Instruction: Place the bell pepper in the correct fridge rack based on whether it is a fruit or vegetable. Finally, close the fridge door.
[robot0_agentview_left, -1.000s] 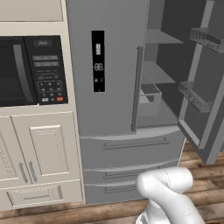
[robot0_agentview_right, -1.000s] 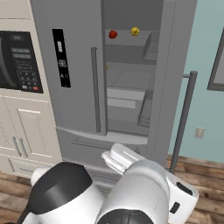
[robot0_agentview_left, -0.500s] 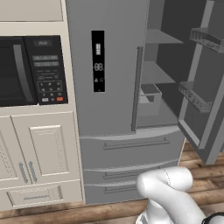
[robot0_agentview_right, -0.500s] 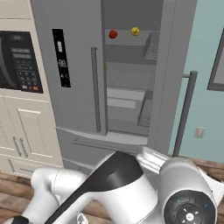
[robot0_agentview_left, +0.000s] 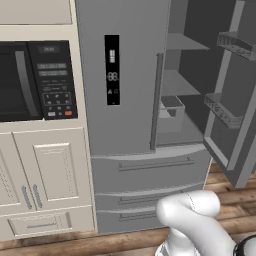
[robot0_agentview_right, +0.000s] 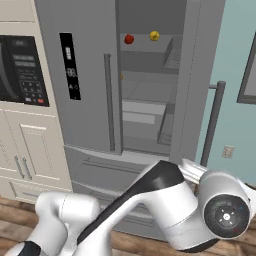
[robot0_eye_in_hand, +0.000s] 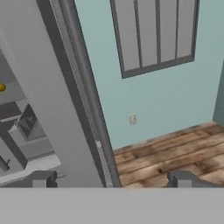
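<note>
Nearest, the gripper (robot0_eye_in_hand: 111, 180) has its jaws spread wide and empty, one tip on either side of the edge of the open fridge door (robot0_eye_in_hand: 57, 109), touching nothing. Beyond it, the door's long handle (robot0_agentview_right: 212, 125) stands upright beside the teal wall. Farthest in, the bell pepper (robot0_agentview_right: 129, 39) already sits on an upper rack (robot0_agentview_right: 142, 46), apart from a yellow fruit (robot0_agentview_right: 154, 35). The step in hand looks like closing the door: push broadly on its outer face, well out from the hinge, and swing steadily until it seals.
</note>
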